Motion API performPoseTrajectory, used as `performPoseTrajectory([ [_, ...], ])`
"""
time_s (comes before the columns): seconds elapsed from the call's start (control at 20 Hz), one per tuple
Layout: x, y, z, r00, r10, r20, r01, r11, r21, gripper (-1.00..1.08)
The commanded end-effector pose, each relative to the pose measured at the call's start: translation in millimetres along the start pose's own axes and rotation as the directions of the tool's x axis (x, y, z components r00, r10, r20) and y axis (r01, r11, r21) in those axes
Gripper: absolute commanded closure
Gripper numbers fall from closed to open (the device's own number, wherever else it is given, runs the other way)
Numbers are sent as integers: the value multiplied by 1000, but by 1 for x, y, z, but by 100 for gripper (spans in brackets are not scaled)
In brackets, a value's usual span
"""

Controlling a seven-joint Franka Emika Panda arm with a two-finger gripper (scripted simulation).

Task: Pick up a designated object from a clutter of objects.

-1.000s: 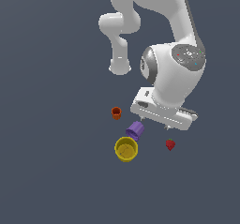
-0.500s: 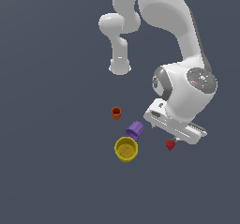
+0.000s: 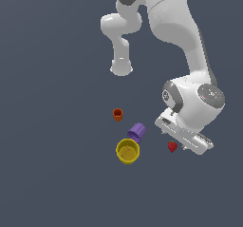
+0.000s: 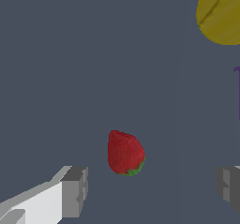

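The tiny red strawberry (image 3: 172, 146) with a green leafy top lies on the grey floor, to the exterior view's right of the cups. My gripper (image 3: 183, 142) hangs low right beside and over it. In the wrist view the strawberry (image 4: 124, 153) lies between the two spread fingers, nearer to one finger (image 4: 75, 191), and touches neither. The gripper (image 4: 152, 190) is open and empty. The yellow cup (image 3: 127, 151) stands upright, the purple cup (image 3: 136, 132) lies tipped against it, and the small orange-red cup (image 3: 117, 114) stands further back.
The arm's white base (image 3: 121, 69) stands behind the cups. In the wrist view, part of the yellow cup (image 4: 220, 14) and a sliver of the purple cup (image 4: 237, 85) show at the picture's edge. The floor is plain dark grey.
The arm has swung toward the exterior view's right and come down, bringing the gripper from above the purple cup to just over the strawberry. The objects have not moved.
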State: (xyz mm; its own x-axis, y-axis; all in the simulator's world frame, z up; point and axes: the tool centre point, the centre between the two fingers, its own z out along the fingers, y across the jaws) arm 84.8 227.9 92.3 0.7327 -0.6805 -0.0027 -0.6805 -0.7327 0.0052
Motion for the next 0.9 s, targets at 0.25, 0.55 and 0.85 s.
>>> performPoseTrajectory([
  [0.25,-10,-12,17,998,59,-2,-59,998,5,-92],
  [0.55,-11,-13,19,998,63,-2,-63,998,4,-92],
  [0.85,-11,-12,37,998,65,-2,-65,998,5,-92],
])
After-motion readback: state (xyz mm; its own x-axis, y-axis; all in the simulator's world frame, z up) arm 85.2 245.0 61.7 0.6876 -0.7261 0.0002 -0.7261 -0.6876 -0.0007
